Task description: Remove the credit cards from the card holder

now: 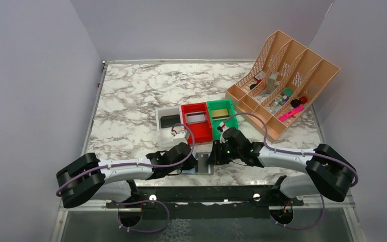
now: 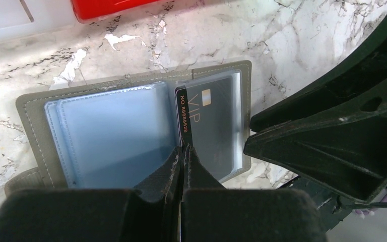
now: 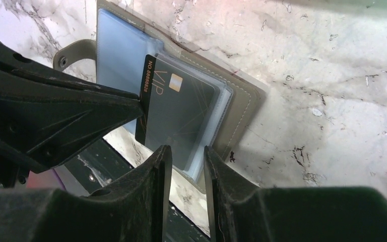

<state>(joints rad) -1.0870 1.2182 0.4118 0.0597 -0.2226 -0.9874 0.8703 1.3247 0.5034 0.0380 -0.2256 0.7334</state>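
The card holder [image 1: 204, 164] lies open on the marble near the table's front edge, between my two grippers. The left wrist view shows its pale blue panel [image 2: 106, 131] on the left and a clear sleeve on the right. A black credit card [image 2: 211, 121] marked VIP sticks partway out of that sleeve. My left gripper [image 2: 184, 150] is shut on the card's exposed edge. My right gripper [image 3: 187, 148] is open, its fingers standing over the holder's near corner [image 3: 242, 106] beside the card [image 3: 181, 116]. One right finger [image 2: 292, 136] sits against the holder's right edge.
White [image 1: 167, 121], red [image 1: 196, 123] and green [image 1: 221, 115] bins stand in a row just behind the holder. A peach desk organizer [image 1: 282, 80] with small items fills the back right. The black mounting rail [image 1: 206, 194] runs along the front edge.
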